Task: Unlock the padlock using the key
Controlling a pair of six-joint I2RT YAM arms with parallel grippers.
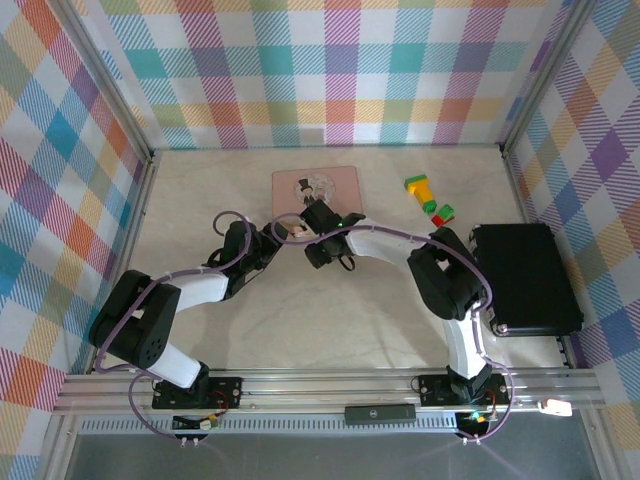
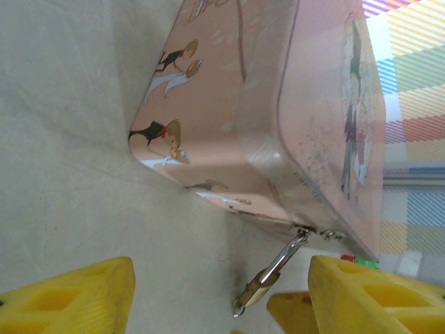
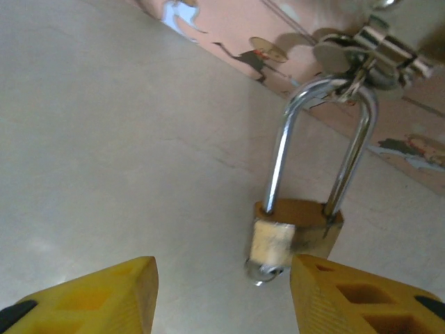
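The small brass padlock [image 3: 295, 236] hangs by its silver shackle [image 3: 278, 160] from the hasp [image 3: 361, 56] of a pink tin [image 1: 316, 185]. A small silver stub [image 3: 263, 270] sticks out of the padlock's underside; I cannot tell whether it is the key. My right gripper [image 3: 222, 299] is open, and the padlock sits just beyond its right finger [image 3: 361, 299], untouched. My left gripper [image 2: 222, 299] is also open, with the padlock [image 2: 261, 285] hanging free between and just past its yellow fingers [image 2: 69, 299]. In the top view both grippers [image 1: 283, 233] [image 1: 315, 222] meet at the tin's near edge.
A yellow-green-red toy block [image 1: 428, 197] lies right of the tin. A black case [image 1: 525, 275] sits at the right side of the table. Checked walls [image 1: 60, 180] close in the left, back and right. The tin's wall [image 2: 229, 125] rises right in front of the left wrist.
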